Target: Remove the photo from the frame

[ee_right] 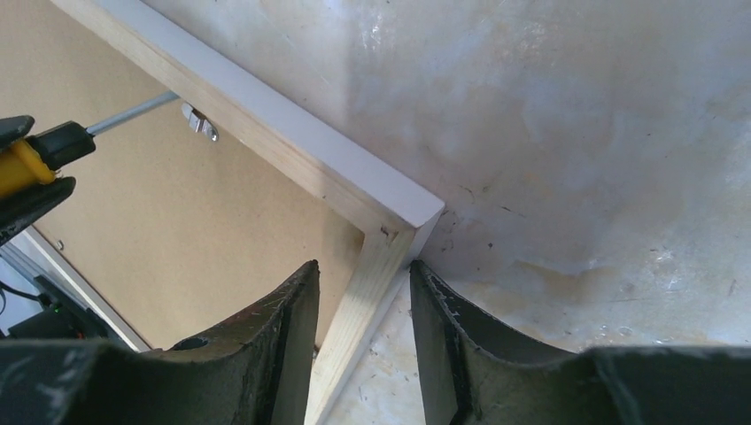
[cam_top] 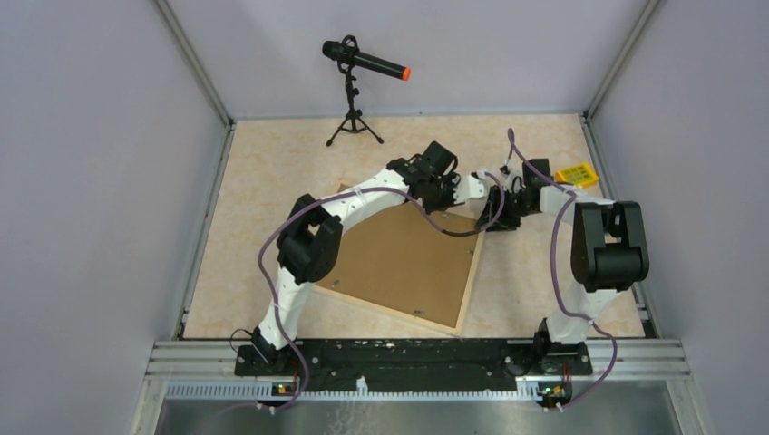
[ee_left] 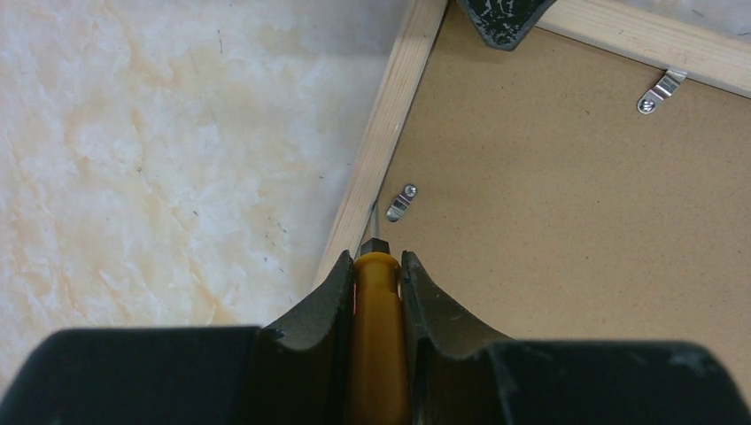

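The frame [cam_top: 408,263] lies face down in the middle of the table, with its brown hardboard back up and pale wood sides. The photo is hidden under the backing. My left gripper [cam_top: 442,195] is over the frame's far edge and shut on a yellow-handled screwdriver [ee_left: 381,336]. The screwdriver's thin shaft points at a small metal clip [ee_left: 400,202] beside the wood rail [ee_left: 390,133]. My right gripper [cam_top: 499,216] is at the frame's far right corner. Its fingers [ee_right: 292,319] straddle the pale rail [ee_right: 354,328] and are closing on it. The screwdriver [ee_right: 27,159] and the clip [ee_right: 200,122] also show in the right wrist view.
A black microphone [cam_top: 358,68] on a small tripod stands at the back. A yellow object [cam_top: 577,174] lies at the back right, close to the right arm. A second metal clip [ee_left: 661,91] sits on the adjoining rail. Grey walls enclose the table on three sides.
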Robot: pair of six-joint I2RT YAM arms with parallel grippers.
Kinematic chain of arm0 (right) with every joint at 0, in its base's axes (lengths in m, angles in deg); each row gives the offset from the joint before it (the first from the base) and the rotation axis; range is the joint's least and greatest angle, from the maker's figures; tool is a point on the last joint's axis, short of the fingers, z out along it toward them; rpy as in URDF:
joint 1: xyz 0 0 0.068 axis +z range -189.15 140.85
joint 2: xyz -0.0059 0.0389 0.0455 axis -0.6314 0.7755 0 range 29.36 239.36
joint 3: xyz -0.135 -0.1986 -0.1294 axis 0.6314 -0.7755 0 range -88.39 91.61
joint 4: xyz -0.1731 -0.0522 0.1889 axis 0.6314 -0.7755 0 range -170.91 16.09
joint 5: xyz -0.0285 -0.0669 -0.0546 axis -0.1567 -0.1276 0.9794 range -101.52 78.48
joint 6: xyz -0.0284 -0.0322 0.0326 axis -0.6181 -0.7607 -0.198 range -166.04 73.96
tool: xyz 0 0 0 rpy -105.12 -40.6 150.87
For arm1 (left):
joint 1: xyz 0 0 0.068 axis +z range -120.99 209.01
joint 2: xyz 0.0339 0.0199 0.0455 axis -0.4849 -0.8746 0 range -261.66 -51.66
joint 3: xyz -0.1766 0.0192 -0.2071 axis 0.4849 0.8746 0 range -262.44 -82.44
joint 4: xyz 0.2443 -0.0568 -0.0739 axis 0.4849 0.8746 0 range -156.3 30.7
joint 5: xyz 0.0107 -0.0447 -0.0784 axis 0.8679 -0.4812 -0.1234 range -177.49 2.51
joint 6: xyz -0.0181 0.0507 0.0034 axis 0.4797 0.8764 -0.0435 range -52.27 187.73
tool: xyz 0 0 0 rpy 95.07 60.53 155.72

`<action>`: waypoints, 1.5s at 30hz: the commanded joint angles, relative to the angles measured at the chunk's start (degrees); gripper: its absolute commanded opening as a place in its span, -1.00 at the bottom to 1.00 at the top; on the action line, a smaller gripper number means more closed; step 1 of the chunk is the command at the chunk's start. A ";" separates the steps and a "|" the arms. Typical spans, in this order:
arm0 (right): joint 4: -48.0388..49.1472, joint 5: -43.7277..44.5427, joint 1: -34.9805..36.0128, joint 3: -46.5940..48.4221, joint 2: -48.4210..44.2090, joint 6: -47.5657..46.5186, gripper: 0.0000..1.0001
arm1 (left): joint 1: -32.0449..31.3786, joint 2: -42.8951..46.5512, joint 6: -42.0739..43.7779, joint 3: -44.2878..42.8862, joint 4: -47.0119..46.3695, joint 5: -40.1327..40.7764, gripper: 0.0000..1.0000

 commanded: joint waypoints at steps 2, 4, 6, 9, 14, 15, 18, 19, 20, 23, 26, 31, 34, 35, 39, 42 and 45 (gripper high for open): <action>0.66 1.63 0.59 1.33 1.99 -0.21 -0.20 | -1.00 3.09 -0.66 -1.61 8.21 -4.90 -1.00; 0.67 2.07 0.59 1.47 2.50 -0.20 -0.25 | -1.06 3.07 -0.72 -2.55 9.41 -4.99 -1.00; 0.65 2.42 0.59 1.75 3.11 -0.28 -0.31 | -1.10 3.17 -0.45 -2.67 9.75 -4.74 -1.00; 0.66 2.77 0.59 2.47 4.15 -0.33 -0.38 | -1.20 3.12 -0.02 -2.37 10.40 -4.59 -1.00; 0.48 2.51 0.69 4.10 5.84 -0.20 -0.44 | -1.30 2.59 -0.32 -1.81 10.02 -3.73 -1.00; 0.45 2.53 0.73 4.30 5.96 -0.25 -0.45 | -1.32 2.39 -0.60 -1.71 9.99 -3.41 -1.00; 0.22 2.51 0.68 4.76 6.35 -0.26 -0.47 | -1.35 2.32 -0.52 -1.25 10.42 -3.33 -1.00; 0.22 2.43 0.70 4.81 6.40 -0.28 -0.47 | -1.37 2.53 -0.38 -1.03 10.79 -3.70 -1.00; 0.29 2.49 0.73 4.94 6.49 -0.29 -0.49 | -1.35 2.88 0.02 -1.06 11.56 -4.80 -1.00; 0.44 2.42 0.75 5.29 6.98 -0.28 -0.53 | -1.52 4.80 -0.66 -0.56 11.11 -7.02 -1.00; 0.58 2.35 0.85 6.03 7.66 -0.45 -0.54 | -1.43 7.57 -3.23 -0.04 8.83 -6.61 -1.00; 0.53 2.22 0.96 7.12 8.99 -1.02 -0.56 | -2.36 14.94 -3.17 10.44 -1.18 -12.25 -1.00; 0.39 2.18 0.95 7.69 9.56 -1.16 -0.58 | -3.52 13.50 -2.72 10.30 -0.97 -10.62 -1.00; 0.40 1.93 0.95 7.74 9.67 -1.23 -0.58 | -3.57 12.75 -3.30 9.72 -1.06 -10.63 -1.00; 0.08 1.54 1.20 8.14 10.10 -1.56 -0.59 | -4.17 10.54 -5.89 8.36 -4.66 -10.74 -1.00; -0.17 1.52 1.30 8.30 10.18 -1.84 -0.59 | -5.29 8.53 -6.20 7.15 -5.72 -9.55 -1.00; -0.46 1.61 1.30 8.55 10.25 -2.12 -0.60 | -5.97 6.98 -6.32 6.48 -6.15 -8.56 -1.00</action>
